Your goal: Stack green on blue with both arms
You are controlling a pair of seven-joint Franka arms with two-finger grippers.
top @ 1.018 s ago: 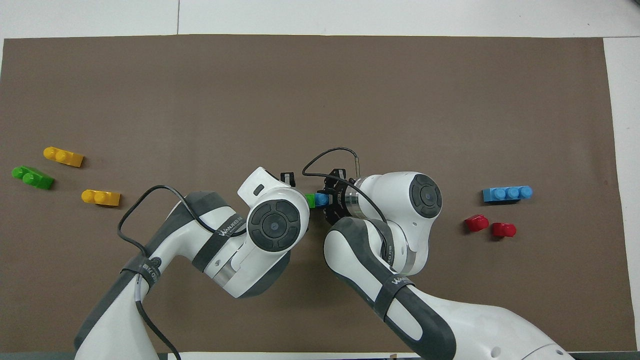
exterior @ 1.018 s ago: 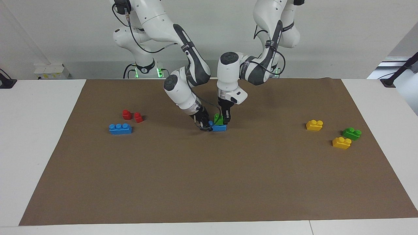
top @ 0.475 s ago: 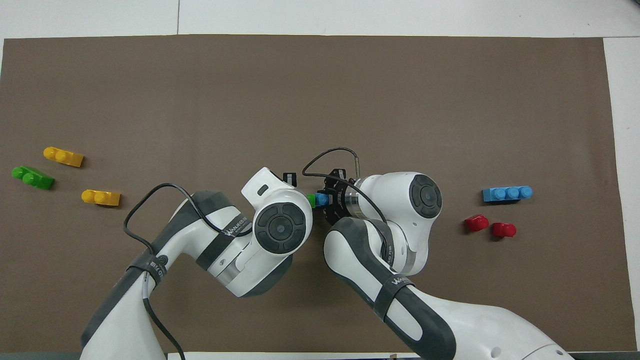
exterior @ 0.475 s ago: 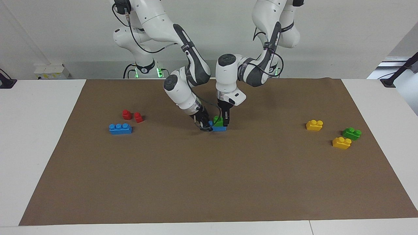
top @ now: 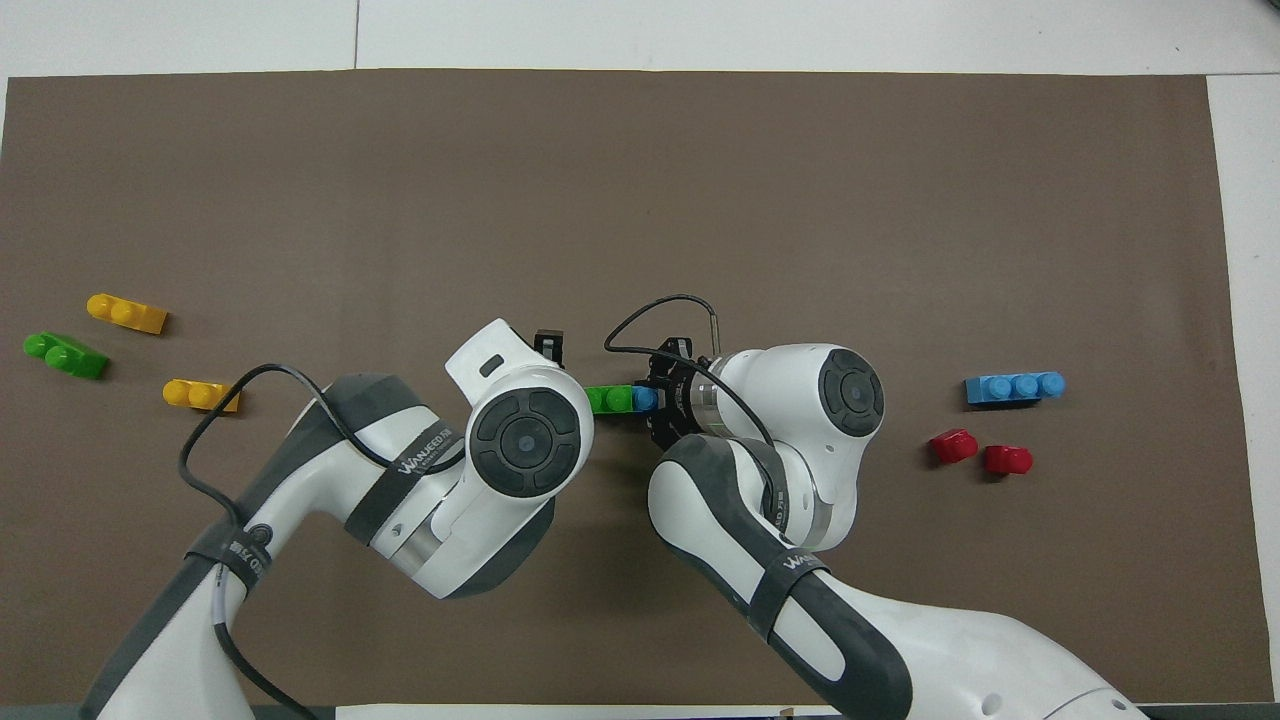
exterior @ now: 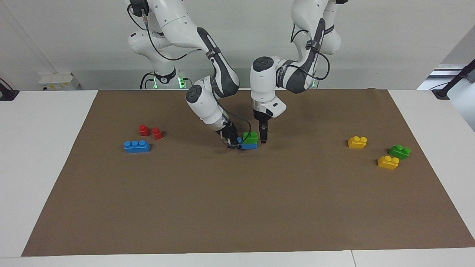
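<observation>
right fingers (exterior: pixel 233 142) grip the blue brick (exterior: pixel 249 145) bearing the green brick (exterior: pixel 250 137); left fingers' (exterior: pixel 263 136) spread unclear beside it

Green brick (exterior: pixel 250 137) on blue brick (exterior: pixel 249 145), brown mat (exterior: pixel 237 207).

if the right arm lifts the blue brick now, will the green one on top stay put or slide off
Probably stays: the green brick sits flat on the blue brick, apparently on its studs. Both look like rigid, light plastic, so no flexing is likely. The right tool grips only one end, so the stack might tilt. The left tool is beside it, apart.
</observation>
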